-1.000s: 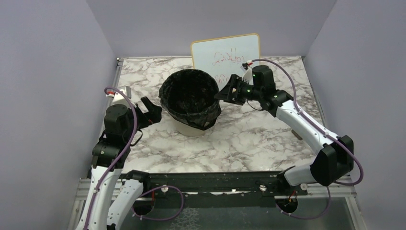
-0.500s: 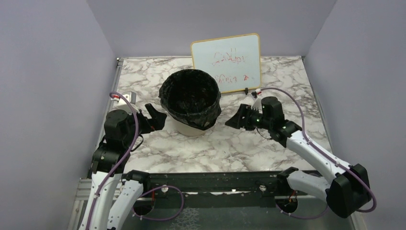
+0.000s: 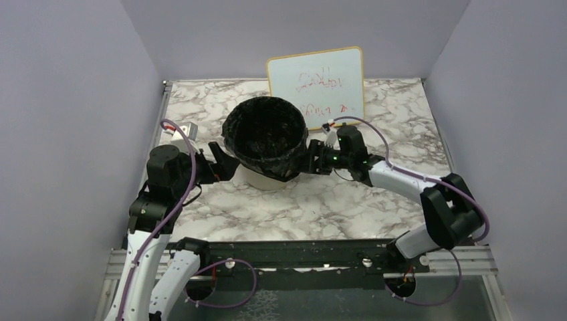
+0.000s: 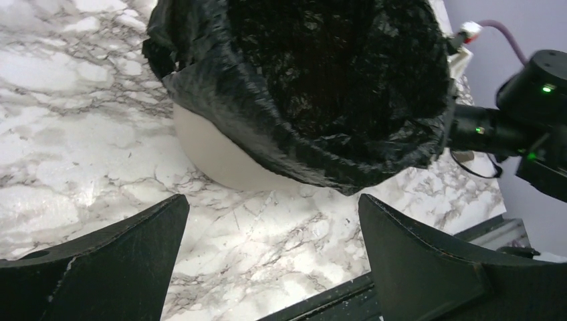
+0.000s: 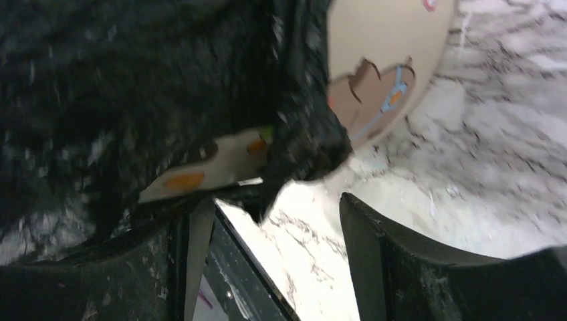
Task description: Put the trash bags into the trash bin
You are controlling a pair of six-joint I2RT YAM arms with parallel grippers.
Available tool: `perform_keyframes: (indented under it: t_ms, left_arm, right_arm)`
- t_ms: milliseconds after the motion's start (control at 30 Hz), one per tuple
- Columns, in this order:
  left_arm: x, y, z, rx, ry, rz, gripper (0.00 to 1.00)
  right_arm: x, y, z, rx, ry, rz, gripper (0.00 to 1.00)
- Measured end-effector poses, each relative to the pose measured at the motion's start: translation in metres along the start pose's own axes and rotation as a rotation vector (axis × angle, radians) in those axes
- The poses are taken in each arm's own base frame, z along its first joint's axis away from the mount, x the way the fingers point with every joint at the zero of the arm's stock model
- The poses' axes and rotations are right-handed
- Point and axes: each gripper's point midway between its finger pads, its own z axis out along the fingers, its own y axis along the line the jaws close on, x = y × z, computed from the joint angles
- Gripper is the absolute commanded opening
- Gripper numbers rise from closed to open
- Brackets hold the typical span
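The right claw [image 3: 310,162] has its fingers standing apart, and in the right wrist view [image 5: 267,227] the hanging hem of the thin, crinkly black plastic trash bag [image 5: 134,80] droops across the gap, close to one finger, though I cannot tell whether it touches. A second ago this claw was up by the far right of the rim. Half a second ago it had swung out over the desk, clear of the bin, and now it sits low against the bin's right side. The left claw [image 3: 222,164] is spread wide and holds nothing. In its own view [image 4: 274,267] the bag and bin fill the space ahead, and it has edged a little nearer the bin's left side than before. The bag lines the cream plastic cylindrical trash bin [image 3: 266,180], its mouth folded over the rim and draped down the outside, leaving only the lower wall bare [image 4: 214,154]. The bin stands where it did on the white-and-grey marbled desk [image 3: 348,200]. Behind it leans a white whiteboard with red writing [image 3: 317,83], still partly hidden by the right arm.
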Motion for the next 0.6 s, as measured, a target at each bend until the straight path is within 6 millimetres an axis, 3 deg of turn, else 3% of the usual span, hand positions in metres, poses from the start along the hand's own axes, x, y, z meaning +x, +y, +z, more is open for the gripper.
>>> perform_keyframes:
  t_ms: [167,333,467,600]
  left_arm:
    - [-0.010,-0.013,-0.003,0.049,0.001,0.033,0.99]
    - [-0.007,-0.014,-0.003,0.062,0.019,0.043,0.99]
    - [-0.003,-0.010,0.001,0.041,0.052,0.040,0.99]
    - [-0.017,-0.005,0.001,-0.028,0.062,0.044,0.99]
  right_arm:
    - [-0.004,0.009,0.020,-0.031,0.014,0.003,0.75]
    - [-0.015,0.009,0.015,0.039,-0.022,0.004,0.75]
    - [-0.029,0.004,-0.013,0.164,-0.109,-0.013,0.77]
    - [-0.056,0.007,-0.067,0.309,-0.299,-0.081,0.80]
